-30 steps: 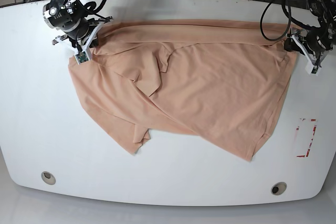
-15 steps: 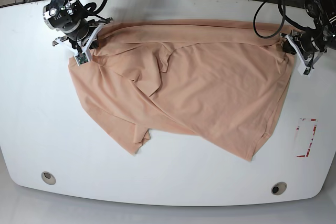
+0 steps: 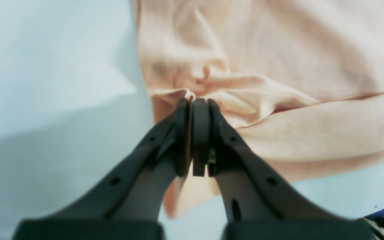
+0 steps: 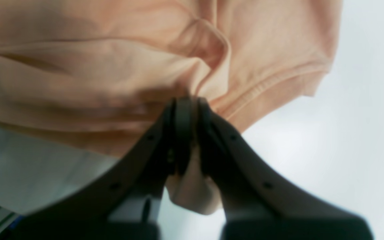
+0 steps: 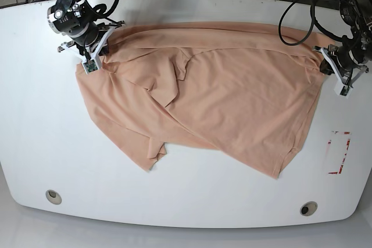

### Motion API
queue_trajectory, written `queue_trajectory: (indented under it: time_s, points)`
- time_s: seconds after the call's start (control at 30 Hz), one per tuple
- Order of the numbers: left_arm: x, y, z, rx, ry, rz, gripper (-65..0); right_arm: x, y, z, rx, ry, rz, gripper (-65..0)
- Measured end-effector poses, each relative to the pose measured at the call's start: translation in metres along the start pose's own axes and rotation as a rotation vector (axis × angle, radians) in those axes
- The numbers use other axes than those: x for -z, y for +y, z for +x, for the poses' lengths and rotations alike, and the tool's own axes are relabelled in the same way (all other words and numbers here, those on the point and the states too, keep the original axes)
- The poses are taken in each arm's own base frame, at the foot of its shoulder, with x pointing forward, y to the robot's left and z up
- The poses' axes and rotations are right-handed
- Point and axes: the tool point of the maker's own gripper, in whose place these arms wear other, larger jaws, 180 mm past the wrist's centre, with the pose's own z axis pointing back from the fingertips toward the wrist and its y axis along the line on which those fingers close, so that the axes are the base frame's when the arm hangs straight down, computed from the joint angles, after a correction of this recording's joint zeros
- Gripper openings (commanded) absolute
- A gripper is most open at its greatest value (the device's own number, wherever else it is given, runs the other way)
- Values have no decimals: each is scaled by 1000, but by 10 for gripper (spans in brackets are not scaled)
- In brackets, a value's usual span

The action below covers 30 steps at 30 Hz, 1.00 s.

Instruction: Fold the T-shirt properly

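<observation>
Both tools, left and right, pinch blurred T-shirt edges.

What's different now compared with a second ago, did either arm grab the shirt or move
The left end effector closed on the far corner of the peach cotton T-shirt, after standing open beside it a second ago, and drew that edge slightly outward. The right end effector stayed shut on the opposite far corner, barely moving. The rest of the shirt lies spread on the white table as before.
</observation>
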Motion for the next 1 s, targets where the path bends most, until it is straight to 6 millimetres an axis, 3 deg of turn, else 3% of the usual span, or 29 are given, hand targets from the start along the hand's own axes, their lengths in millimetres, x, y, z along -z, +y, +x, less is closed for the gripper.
queue_trajectory:
  time_s: [0.13, 0.33, 0.6, 0.77, 1.0]
  points:
    - [-16, 0, 24, 55, -71, 40, -650, 0, 0, 0, 0, 0, 0, -650]
    - [-43, 9, 44, 86, -149, 113, -650, 0, 0, 0, 0, 1, -1, -650]
    - [-51, 13, 51, 84, -176, 143, -650, 0, -1, 2, -1, -1, -3, -650]
    - [-59, 23, 60, 84, -194, 181, -650, 1, -6, 14, -4, -28, -14, -650]
    - [-86, 21, 117, 129, -397, 213, -650, -4, -32, 50, -46, -98, -71, -650]
